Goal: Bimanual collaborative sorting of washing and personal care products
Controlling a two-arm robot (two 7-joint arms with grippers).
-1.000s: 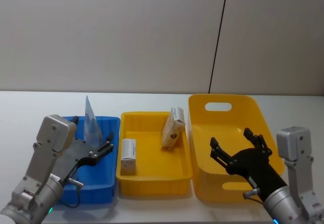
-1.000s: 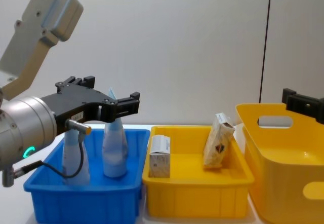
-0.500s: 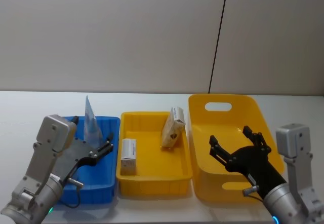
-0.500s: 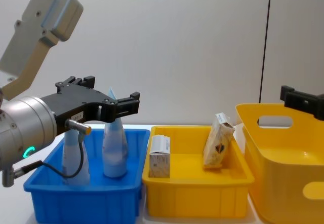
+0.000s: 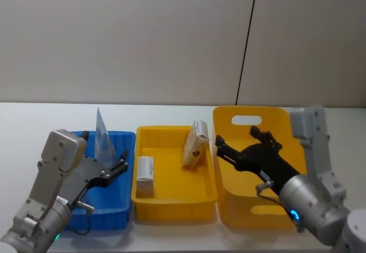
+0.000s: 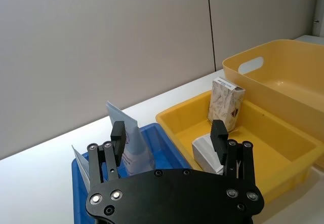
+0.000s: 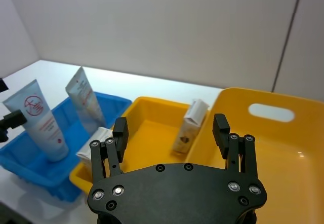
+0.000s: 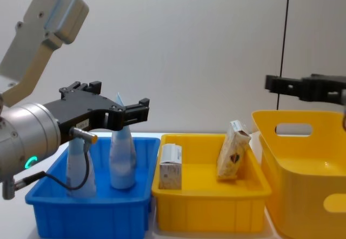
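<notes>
Two pale blue tubes [image 8: 123, 160] [image 8: 79, 168] stand upright in the blue bin [image 8: 92, 214]. The small white carton [image 5: 145, 174] stands at the left of the middle yellow tray [image 5: 171, 131]. My left gripper [image 5: 117, 169] hovers open over the blue bin, just in front of the tubes [image 6: 132, 145], with nothing between its fingers. My right gripper [image 5: 237, 138] is open and empty, raised above the left wall of the large yellow bin [image 5: 286, 121], pointing toward the tray. In the right wrist view, the right gripper [image 7: 170, 126] has the tubes [image 7: 43, 127] and white carton [image 7: 96, 142] beyond it.
A beige patterned carton [image 5: 195, 144] leans against the tray's right back corner. The three containers stand side by side near the white table's front edge [image 5: 171, 230]. A grey wall rises behind.
My right gripper has risen and swung left from over the large yellow bin to above its left wall. The left arm and all the items have stayed put.
</notes>
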